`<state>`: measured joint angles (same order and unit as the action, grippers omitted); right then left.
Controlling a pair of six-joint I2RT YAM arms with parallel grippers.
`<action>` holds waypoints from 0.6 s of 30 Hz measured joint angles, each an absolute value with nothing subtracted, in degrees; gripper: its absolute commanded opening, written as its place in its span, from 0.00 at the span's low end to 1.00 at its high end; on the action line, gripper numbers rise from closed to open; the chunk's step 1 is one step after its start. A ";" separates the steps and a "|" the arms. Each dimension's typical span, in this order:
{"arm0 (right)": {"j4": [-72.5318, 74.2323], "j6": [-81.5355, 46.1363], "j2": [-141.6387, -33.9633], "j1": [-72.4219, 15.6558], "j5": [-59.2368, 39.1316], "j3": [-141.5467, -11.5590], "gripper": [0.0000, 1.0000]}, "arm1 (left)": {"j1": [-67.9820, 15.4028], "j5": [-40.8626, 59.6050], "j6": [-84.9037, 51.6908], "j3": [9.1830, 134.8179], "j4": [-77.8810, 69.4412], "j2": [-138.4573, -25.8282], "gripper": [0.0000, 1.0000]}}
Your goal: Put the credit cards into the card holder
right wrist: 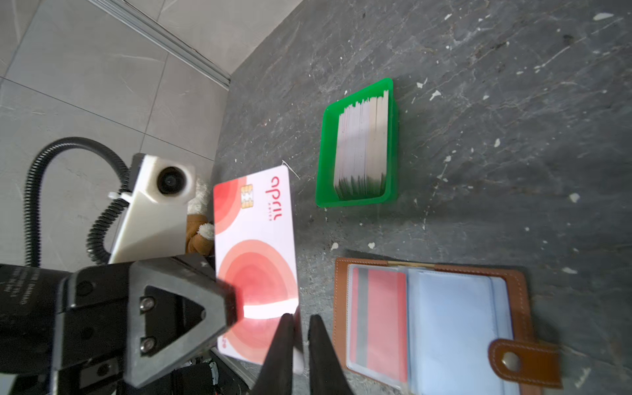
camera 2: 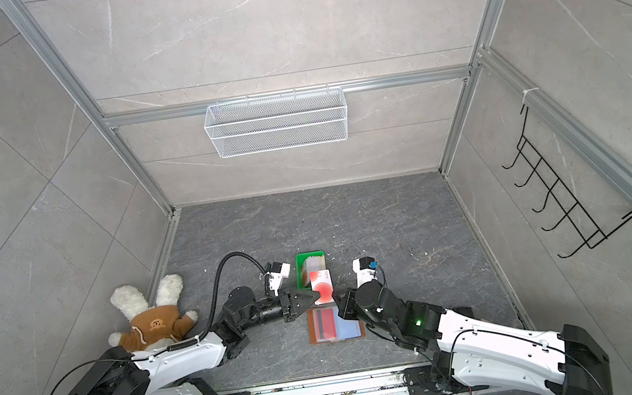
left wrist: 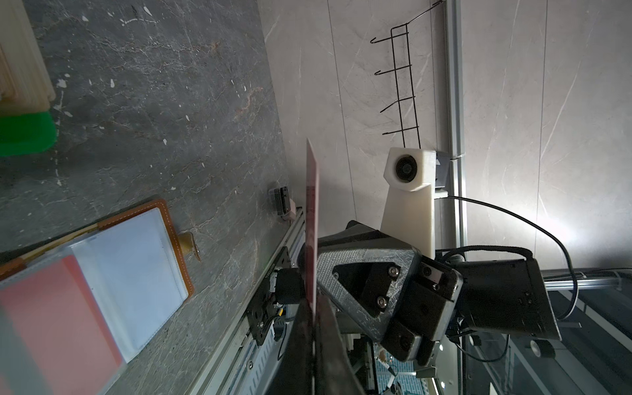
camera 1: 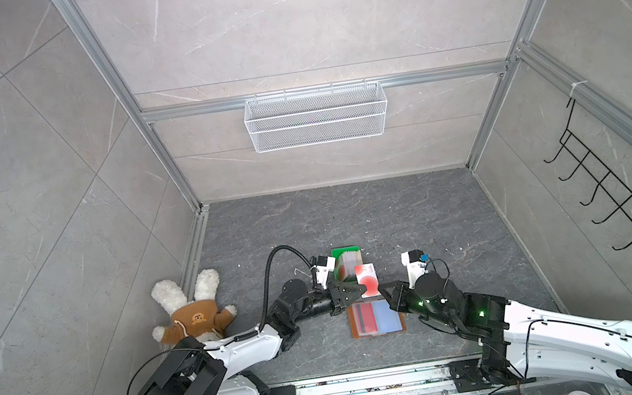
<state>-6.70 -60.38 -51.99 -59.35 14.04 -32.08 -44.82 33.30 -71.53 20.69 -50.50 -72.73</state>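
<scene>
The left gripper (camera 1: 361, 290) is clamped on 1 thin whitish-pink credit card with red round blots (camera 1: 368, 279), raised near the open tan leather card holder (camera 1: 389, 316), so the right gripper (camera 1: 380, 290), jaws slightly parted at the card's opposite edge, should back straight off without dragging it.

I stand in a robot lab's test cell: grey stone-look panels (camera 1: 302, 20) on aluminium framing (camera 1: 188, 110) box me in, a metal rail (camera 1: 374, 383) carries my bases, and a wire basket (camera 1: 316, 123) and hook rack (camera 1: 614, 184) hang as props.
</scene>
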 measured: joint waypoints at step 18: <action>-25.32 -60.29 -56.27 -65.32 21.26 -33.98 0.23 | -48.58 26.83 -66.57 11.31 -33.41 -59.31 0.00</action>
<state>-25.32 -60.29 -56.27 -65.32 21.26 -33.98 -48.58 26.83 -66.57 11.31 -33.41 -59.31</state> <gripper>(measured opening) 0.228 0.044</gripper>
